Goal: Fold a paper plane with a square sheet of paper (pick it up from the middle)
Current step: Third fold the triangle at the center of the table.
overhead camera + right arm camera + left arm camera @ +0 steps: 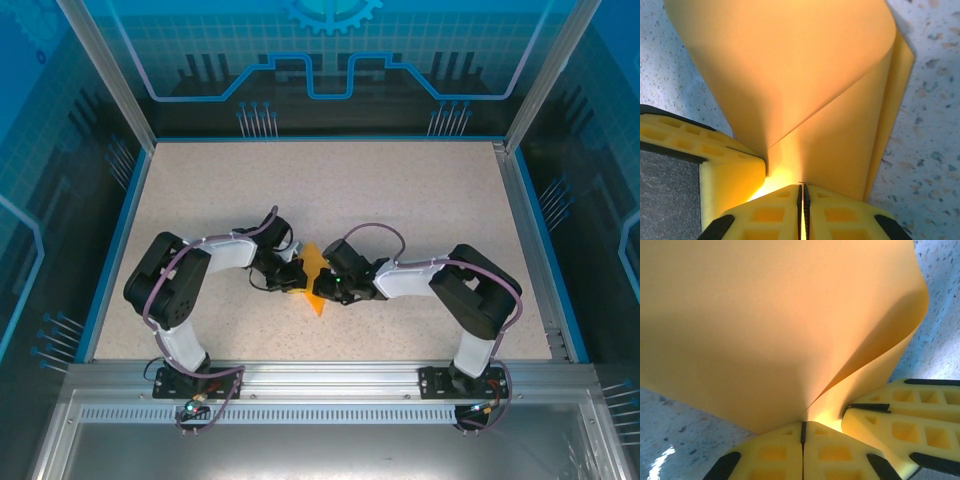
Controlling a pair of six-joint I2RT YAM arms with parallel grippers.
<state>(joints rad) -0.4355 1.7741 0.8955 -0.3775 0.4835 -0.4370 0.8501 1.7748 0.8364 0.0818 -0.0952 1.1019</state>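
Observation:
The square sheet of paper (314, 264) is orange-yellow, bent and folded into layers, and held up over the middle of the table between both grippers. My left gripper (298, 276) comes in from the left, its jaws pressed together on the sheet's lower corner (803, 426). From the right, my right gripper (323, 286) pinches the paper's edge, with only a hairline slit between its pads (801, 188). The sheet (765, 315) curls away above the left jaws. In the right wrist view the sheet (790, 65) shows a diagonal fold. The two grippers' fingertips almost touch.
The speckled beige table (400, 200) has a blue raised rim (110, 240) and metal frame posts at its corners. In the left wrist view the right gripper's yellow fingers (905, 415) sit close by. The left gripper's finger (715, 155) crowds the right wrist view.

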